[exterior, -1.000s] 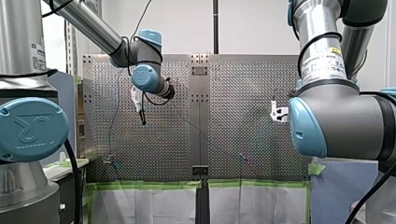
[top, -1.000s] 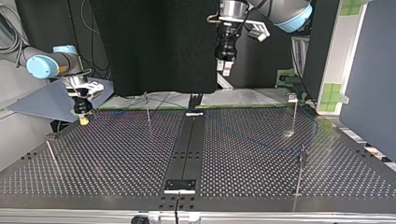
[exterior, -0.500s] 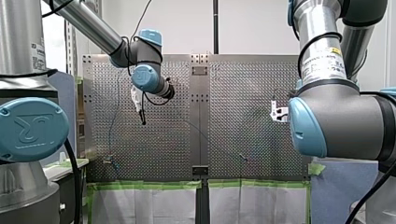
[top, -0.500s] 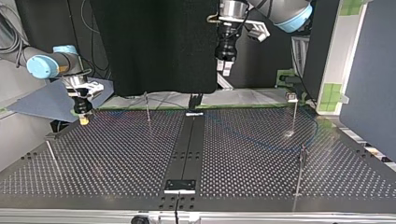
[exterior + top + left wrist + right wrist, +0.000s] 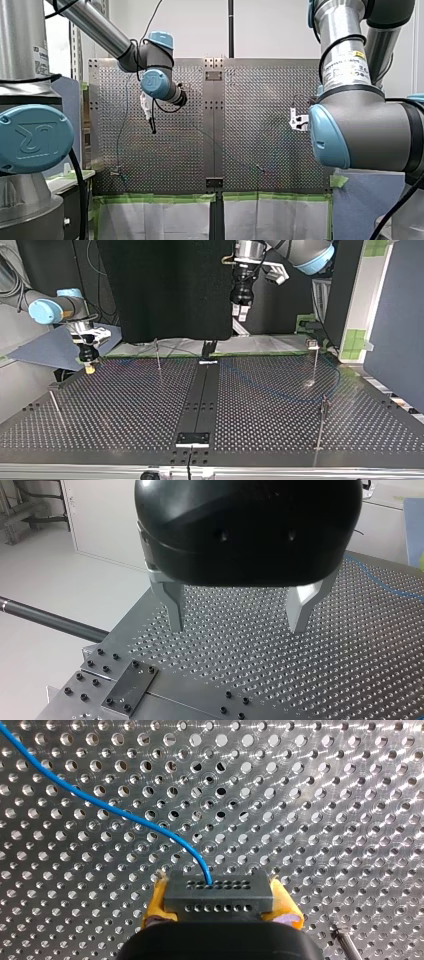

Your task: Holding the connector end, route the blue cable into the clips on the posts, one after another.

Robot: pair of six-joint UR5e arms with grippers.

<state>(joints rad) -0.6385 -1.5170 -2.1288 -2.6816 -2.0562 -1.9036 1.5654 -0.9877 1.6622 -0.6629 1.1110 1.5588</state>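
Note:
My right gripper (image 5: 219, 892) is shut with its yellow pads (image 5: 155, 906) on a grey connector block (image 5: 219, 901). The blue cable (image 5: 115, 811) leaves the block and curves off over the perforated plate. In the top view my right gripper (image 5: 89, 367) hangs just above the table's far left corner. The blue cable (image 5: 265, 386) lies across the plate toward the right-hand posts (image 5: 315, 362). My left gripper (image 5: 237, 625) hangs high above the plate, open, with nothing between its metal fingers (image 5: 174, 611); the top view shows my left gripper (image 5: 241, 311) at upper centre.
Thin clip posts stand on the plate in the top view: one far left of centre (image 5: 157, 354), one near right (image 5: 322, 424), one near left (image 5: 55, 406). A black strip (image 5: 200, 395) runs down the middle. Green tape (image 5: 155, 198) lines one table edge.

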